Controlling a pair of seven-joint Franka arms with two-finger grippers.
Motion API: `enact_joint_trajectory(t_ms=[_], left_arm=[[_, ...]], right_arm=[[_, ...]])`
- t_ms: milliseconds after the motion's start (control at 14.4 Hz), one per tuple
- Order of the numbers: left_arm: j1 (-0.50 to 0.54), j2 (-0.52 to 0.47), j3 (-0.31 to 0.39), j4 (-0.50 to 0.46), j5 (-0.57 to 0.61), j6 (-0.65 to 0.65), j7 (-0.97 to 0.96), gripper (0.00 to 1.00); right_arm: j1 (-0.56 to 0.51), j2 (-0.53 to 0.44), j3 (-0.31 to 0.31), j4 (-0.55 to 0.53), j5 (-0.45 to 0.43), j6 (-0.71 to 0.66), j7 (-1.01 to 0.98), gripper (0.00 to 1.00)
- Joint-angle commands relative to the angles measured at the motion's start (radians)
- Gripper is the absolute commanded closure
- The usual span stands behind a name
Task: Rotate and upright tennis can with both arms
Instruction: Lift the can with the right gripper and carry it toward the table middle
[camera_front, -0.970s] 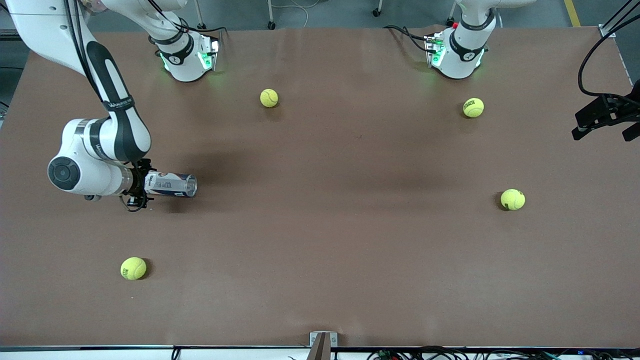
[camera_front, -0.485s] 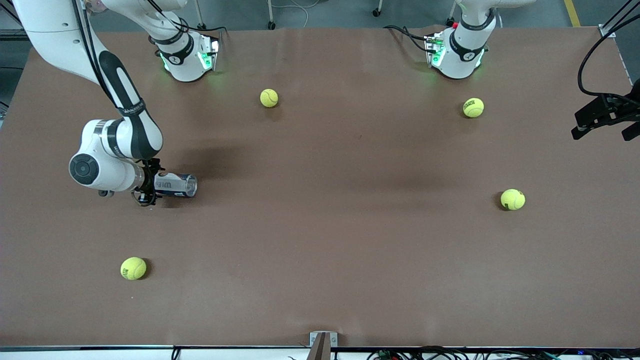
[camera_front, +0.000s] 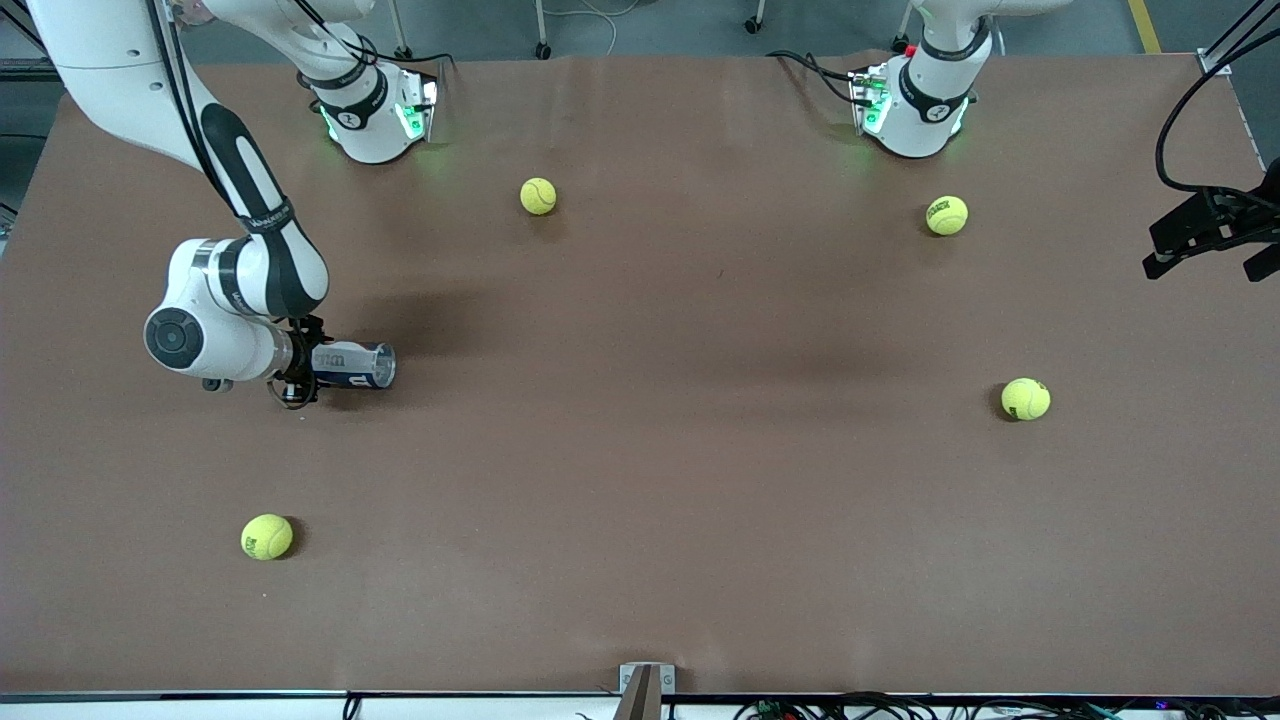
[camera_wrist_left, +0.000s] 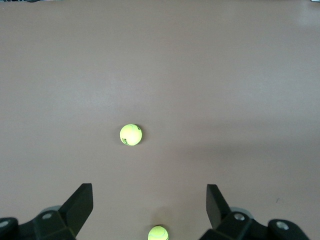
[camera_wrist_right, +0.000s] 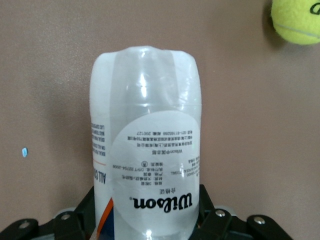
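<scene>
The tennis can (camera_front: 355, 365) lies on its side on the brown table (camera_front: 640, 480), near the right arm's end. It is a clear tube with a white and dark blue label. My right gripper (camera_front: 300, 366) is at the can's end nearer the table's edge, level with it. In the right wrist view the can (camera_wrist_right: 145, 125) runs straight out from between the black fingers (camera_wrist_right: 210, 210), which press on both of its sides. My left gripper (camera_wrist_left: 149, 192) is open wide and empty, high over the table. I see it at the right edge of the front view.
Several yellow-green tennis balls lie loose on the table: one (camera_front: 267, 537) nearer the camera than the can, one (camera_front: 538, 196) near the right arm's base, two (camera_front: 946, 215) (camera_front: 1026, 399) toward the left arm's end. My black cabled left gripper overhangs that end.
My right gripper has moved along the can toward its middle, so less of the can shows past it. The can's free end has stayed in place. The left arm has not moved.
</scene>
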Motion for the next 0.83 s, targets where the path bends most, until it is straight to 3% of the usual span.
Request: enact_joint_trajectory(t_ms=[0, 139, 485, 762], left_arm=[[0.001, -0.005, -0.002, 0.006, 0.02, -0.014, -0.003, 0.0], [0.001, -0.005, -0.002, 0.006, 0.02, -0.014, -0.003, 0.0], [-0.001, -0.005, -0.002, 0.006, 0.02, -0.014, -0.003, 0.0], [0.001, -0.005, -0.002, 0.006, 0.02, -0.014, -0.003, 0.0]], right_arm=[[0.0, -0.001, 0.001, -0.012, 0.0, 0.004, -0.014, 0.31], [0.011, -0.002, 0.004, 0.0, 0.002, -0.013, -0.013, 0.32], [0.081, -0.01, 0.01, 0.145, 0.023, -0.224, 0.01, 0.36], [0.164, -0.007, 0.009, 0.262, 0.116, -0.323, 0.045, 0.39]])
